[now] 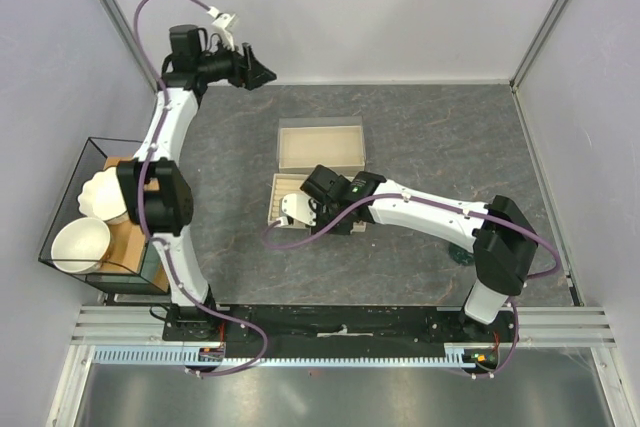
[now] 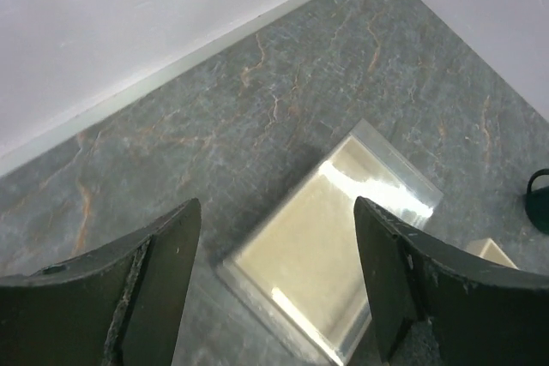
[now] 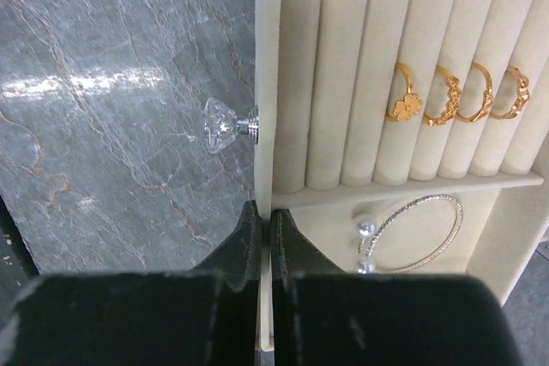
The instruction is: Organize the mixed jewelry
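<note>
The mixed jewelry lies in the beige slotted tray [image 3: 264,83]. Several gold rings [image 3: 403,96] stand in its padded slots. A thin silver hoop [image 3: 420,233] and two pearl pieces [image 3: 367,229] rest in the compartment below them. My right gripper [image 3: 264,212] is shut on the tray's front wall, one finger outside and one inside, just below the crystal knob [image 3: 225,123]. In the top view the right gripper [image 1: 300,209] sits over the tray's [image 1: 280,192] right part. My left gripper [image 2: 279,280] hangs open and empty, high above the clear-sided beige box [image 2: 326,246].
The beige box [image 1: 320,145] stands just behind the tray. A dark green glass vessel [image 1: 462,250] sits by the right arm's base. A glass-walled bin [image 1: 60,207] at the left holds white bowls [image 1: 82,244]. Walls close in the back and sides.
</note>
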